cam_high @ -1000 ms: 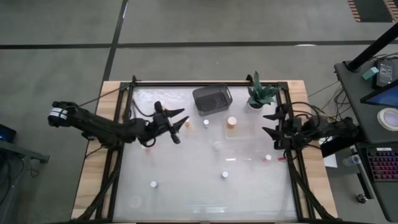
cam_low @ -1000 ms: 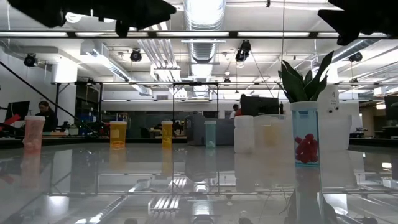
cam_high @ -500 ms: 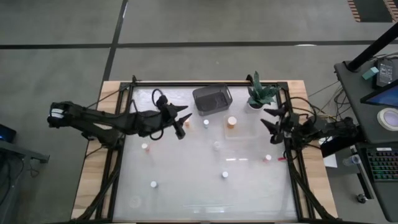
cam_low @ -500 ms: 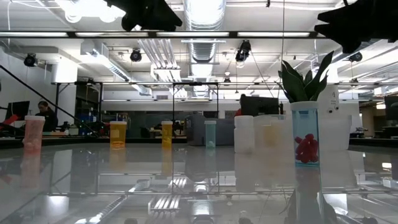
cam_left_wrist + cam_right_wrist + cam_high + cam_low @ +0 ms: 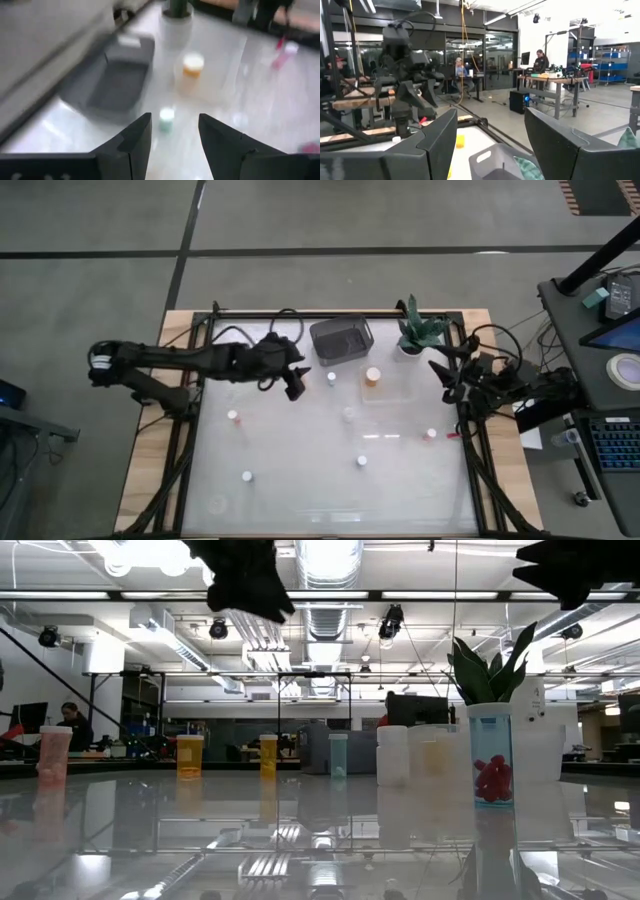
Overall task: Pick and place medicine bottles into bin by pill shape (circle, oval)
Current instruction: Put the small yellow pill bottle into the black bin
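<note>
Small bottles stand scattered on the glossy table. A small white bottle (image 5: 331,377) and an orange bottle with a white cap (image 5: 372,376) stand near the far edge. A pinkish one (image 5: 232,417) is at the left, white ones (image 5: 247,476) (image 5: 362,461) are nearer, and another pinkish one (image 5: 430,434) is at the right. My left gripper (image 5: 298,383) is open and empty, above the table just left of the small white bottle (image 5: 166,119), which shows ahead between its fingers. My right gripper (image 5: 445,380) is open and empty, raised at the table's right edge.
A grey bin (image 5: 340,340) stands at the far edge, with a green potted plant (image 5: 420,330) to its right. A clear tray (image 5: 395,390) lies around the orange bottle. A frame of dark rails (image 5: 200,440) runs around the table. People show in the room beyond.
My left gripper has gone toward the table's right and far edges, toward the grey bin and the small white bottle, and has turned as it went. It stays open. My right gripper has shifted a little toward the far edge. No bottle has moved.
</note>
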`<action>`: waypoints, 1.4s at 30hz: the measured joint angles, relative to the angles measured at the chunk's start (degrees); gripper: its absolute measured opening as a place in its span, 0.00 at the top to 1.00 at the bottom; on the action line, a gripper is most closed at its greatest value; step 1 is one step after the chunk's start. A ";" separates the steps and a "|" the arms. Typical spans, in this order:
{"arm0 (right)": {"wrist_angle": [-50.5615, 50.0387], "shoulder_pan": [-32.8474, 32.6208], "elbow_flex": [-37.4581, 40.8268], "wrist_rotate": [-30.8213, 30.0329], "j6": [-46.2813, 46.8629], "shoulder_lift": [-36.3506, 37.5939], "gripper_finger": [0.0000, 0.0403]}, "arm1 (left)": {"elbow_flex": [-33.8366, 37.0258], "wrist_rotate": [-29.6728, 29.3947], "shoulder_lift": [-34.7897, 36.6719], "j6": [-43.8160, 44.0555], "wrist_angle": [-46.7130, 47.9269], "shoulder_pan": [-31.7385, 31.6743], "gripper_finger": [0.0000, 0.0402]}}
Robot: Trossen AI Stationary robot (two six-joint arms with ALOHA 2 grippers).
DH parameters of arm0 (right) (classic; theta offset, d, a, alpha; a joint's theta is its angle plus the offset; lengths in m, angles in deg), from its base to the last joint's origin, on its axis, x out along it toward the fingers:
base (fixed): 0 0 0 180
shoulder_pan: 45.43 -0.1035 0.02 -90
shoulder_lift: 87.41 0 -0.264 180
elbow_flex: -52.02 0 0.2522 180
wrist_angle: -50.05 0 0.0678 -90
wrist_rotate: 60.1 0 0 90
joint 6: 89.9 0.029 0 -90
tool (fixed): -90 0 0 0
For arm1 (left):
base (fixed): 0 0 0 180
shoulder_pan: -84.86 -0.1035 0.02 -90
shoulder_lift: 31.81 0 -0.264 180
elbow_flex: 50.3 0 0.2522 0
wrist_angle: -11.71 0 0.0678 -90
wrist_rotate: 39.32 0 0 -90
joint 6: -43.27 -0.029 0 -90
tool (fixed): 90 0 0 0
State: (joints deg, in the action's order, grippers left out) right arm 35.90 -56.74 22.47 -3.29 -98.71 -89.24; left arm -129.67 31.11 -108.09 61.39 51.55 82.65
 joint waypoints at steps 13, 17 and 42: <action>0.10 -0.01 0.04 0.02 -0.99 -0.04 0.45 | -14.13 13.40 -17.08 -11.93 27.92 -8.07 0.63; -0.01 -0.02 0.04 0.02 -1.23 -0.05 0.45 | -15.53 16.54 -20.06 -18.42 30.51 -9.89 0.63; -1.05 -0.02 0.04 0.02 -1.71 -0.05 0.44 | -7.91 12.35 -21.06 -26.61 17.05 -12.16 0.43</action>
State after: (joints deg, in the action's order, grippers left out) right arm 34.85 -56.76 22.51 -3.27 -100.42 -89.30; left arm -137.59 43.45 -129.15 34.77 68.61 70.49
